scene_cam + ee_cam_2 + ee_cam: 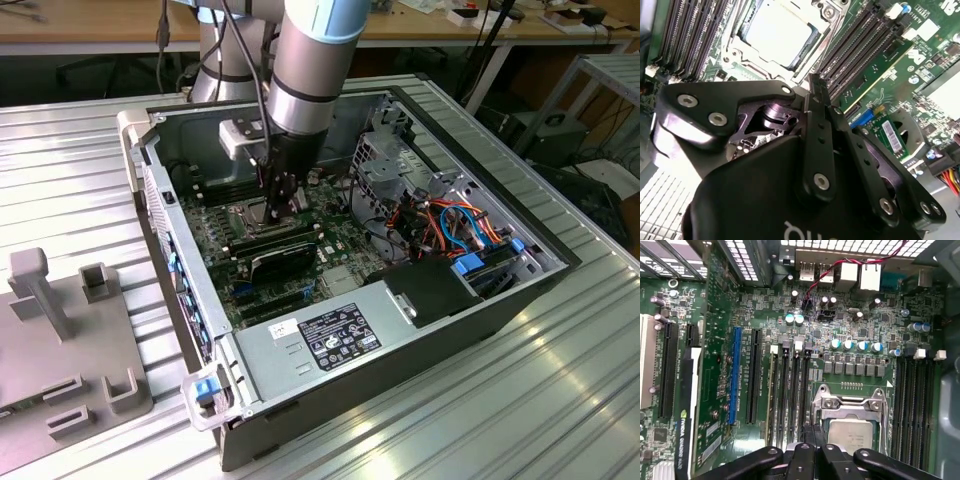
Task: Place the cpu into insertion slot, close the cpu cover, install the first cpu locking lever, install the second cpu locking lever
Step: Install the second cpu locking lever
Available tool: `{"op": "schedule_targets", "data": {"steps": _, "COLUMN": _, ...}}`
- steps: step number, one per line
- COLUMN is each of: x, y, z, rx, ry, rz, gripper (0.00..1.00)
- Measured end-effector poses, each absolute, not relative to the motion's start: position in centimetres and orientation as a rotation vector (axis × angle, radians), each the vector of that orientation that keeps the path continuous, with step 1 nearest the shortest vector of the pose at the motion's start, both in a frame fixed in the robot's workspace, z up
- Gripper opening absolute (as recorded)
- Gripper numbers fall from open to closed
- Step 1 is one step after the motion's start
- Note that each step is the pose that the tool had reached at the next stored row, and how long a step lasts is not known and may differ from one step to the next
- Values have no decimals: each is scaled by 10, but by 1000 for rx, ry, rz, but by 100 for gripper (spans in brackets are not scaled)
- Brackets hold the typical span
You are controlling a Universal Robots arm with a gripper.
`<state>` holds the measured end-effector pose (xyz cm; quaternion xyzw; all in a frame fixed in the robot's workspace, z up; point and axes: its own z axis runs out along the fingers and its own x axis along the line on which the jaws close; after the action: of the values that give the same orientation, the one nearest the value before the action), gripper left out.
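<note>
The cpu (850, 436) lies flat in the insertion slot (881, 410) on the green motherboard; it also shows in the second wrist view as a silvery square cpu (776, 31). The cpu cover (850, 403) lies down around the chip as a silver frame. My gripper (815, 434) is shut, its black fingers pressed together with nothing seen between them. Its tips hover at the socket's edge, beside the memory slots. In the exterior view the gripper (278, 205) reaches down into the open computer case just over the insertion slot (252, 216).
Long black memory slots (790, 390) flank the socket on both sides. A graphics card (282, 258), a power supply (335, 335) and coloured cables (450, 225) fill the case. Metal case walls (165, 215) surround the board. A grey fixture (60, 330) stands on the table at the exterior view's left.
</note>
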<state>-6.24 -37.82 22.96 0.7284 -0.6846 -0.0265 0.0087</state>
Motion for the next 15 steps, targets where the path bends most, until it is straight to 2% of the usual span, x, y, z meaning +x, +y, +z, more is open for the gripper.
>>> {"op": "schedule_targets", "data": {"steps": 6, "x": -86, "y": -378, "z": 214, "rx": 2265, "ry": -2148, "rz": -86, "gripper": 11}}
{"op": "schedule_targets", "data": {"steps": 15, "x": -92, "y": -378, "z": 211, "rx": 2265, "ry": -2148, "rz": -87, "gripper": 11}}
